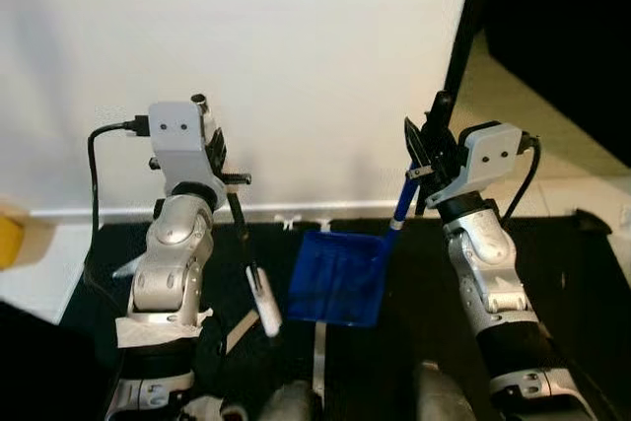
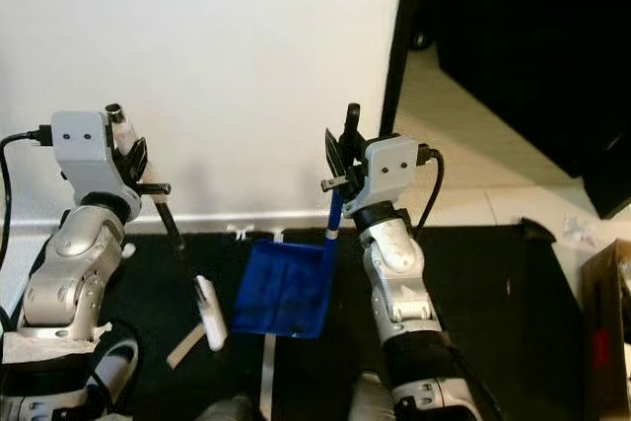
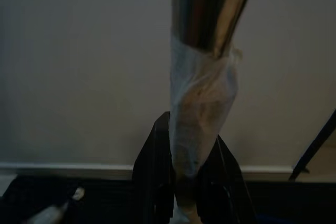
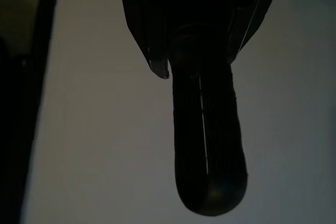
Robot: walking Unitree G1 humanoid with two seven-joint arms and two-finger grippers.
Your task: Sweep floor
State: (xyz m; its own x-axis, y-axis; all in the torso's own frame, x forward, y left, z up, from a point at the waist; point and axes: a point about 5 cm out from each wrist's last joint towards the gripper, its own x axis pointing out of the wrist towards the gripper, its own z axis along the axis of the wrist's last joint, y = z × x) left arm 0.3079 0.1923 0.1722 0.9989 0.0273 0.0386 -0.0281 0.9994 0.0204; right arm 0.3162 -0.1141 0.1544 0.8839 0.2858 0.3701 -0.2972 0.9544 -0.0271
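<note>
Your left gripper (image 1: 229, 180) clamps the broom handle (image 1: 244, 234), centre-left; your right gripper (image 1: 422, 150) clamps the blue dustpan (image 1: 338, 277) handle, centre-right.

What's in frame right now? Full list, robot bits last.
dustpan: 1, blue, on the dark mat near the wall, its handle in the right gripper
broom: 1, dark stick with white lower part, held by the left gripper, slanting down to the mat
mat: 1, black, on the floor along the wall
wall: 1, white, ahead
left gripper: 1, black fingers, shut on broom
right gripper: 1, black fingers, shut on dustpan handle
</note>
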